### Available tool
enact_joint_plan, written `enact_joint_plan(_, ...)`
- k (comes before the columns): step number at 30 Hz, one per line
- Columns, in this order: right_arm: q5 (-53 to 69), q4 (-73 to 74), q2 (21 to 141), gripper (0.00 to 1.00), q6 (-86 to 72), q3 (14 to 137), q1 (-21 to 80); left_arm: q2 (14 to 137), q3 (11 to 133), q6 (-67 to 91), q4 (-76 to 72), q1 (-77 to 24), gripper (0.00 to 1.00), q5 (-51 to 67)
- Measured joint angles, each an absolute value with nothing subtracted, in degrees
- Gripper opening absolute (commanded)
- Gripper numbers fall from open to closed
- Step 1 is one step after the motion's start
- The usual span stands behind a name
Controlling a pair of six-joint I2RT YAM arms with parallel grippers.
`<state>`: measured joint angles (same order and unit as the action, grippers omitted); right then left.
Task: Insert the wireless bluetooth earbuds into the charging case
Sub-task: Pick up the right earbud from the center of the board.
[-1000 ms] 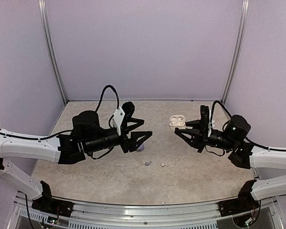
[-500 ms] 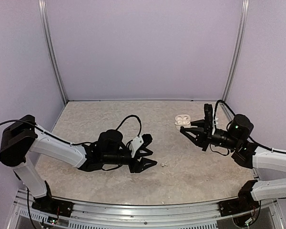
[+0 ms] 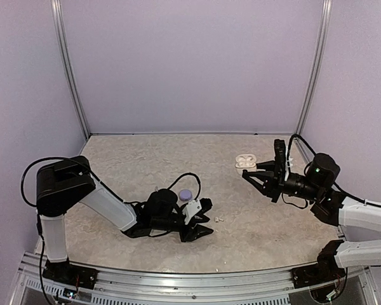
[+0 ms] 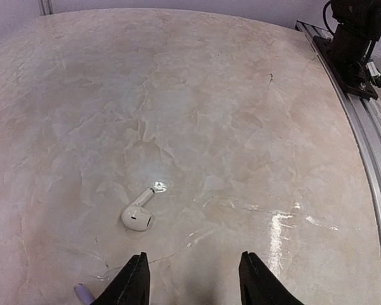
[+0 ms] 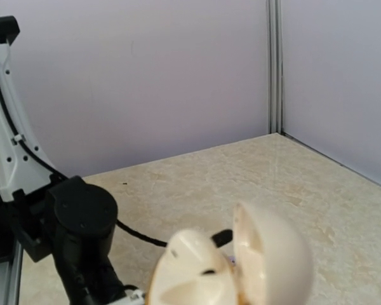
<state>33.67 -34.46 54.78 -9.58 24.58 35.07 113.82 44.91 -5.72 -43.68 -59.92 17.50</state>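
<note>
From above, shows the left gripper (image 3: 206, 219) low over the table (image 3: 146, 159), jaws spread and empty, a white earbud (image 3: 218, 218) just ahead of its tips and a lilac case (image 3: 185, 194) back beside the wrist. Shows the right gripper (image 3: 251, 171) nearly closed, the white case (image 3: 244, 162) open at its upper fingertip; cannot tell whether touching.

From the left wrist, finds both fingers (image 4: 132, 286) apart with nothing between, the white earbud (image 4: 140, 210) lying flat just ahead, nearer that finger than its mate, and the tip of a lilac earbud (image 4: 82, 293) just outside the same finger.

From the right wrist, meets the white case (image 5: 232, 260) close up and dead ahead, lid open; shows no fingers.

Could flick the white earbud away on closing: tiny, rounded, flat on a glossy top, off the midline. Could also knock the lilac earbud with that finger's outer face.

Underneath, beige marbled surface with glare patches; around, lilac walls (image 3: 190, 63), aluminium posts (image 3: 70, 76), a rail (image 4: 371, 165) off to the far finger's side.
</note>
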Motion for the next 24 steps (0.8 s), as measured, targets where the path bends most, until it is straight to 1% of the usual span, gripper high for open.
enact_joint_plan(5, 33.67, -33.67, 54.52, 0.0, -9.63, 24.58, 35.05, 116.03, 47.37, -7.53, -43.44, -60.12, 0.43, 16.14)
enact_joint_plan(8, 33.67, -33.54, 54.52, 0.0, -9.63, 24.58, 35.0, 116.88, 48.64, -8.34, -42.81, -60.16, 0.41, 15.22)
enact_joint_plan(24, 33.63, -33.1, 54.22, 0.0, -9.61, 24.58, 34.63, 121.08, 53.45, -10.59, -38.81, -60.2, 0.4, 10.46)
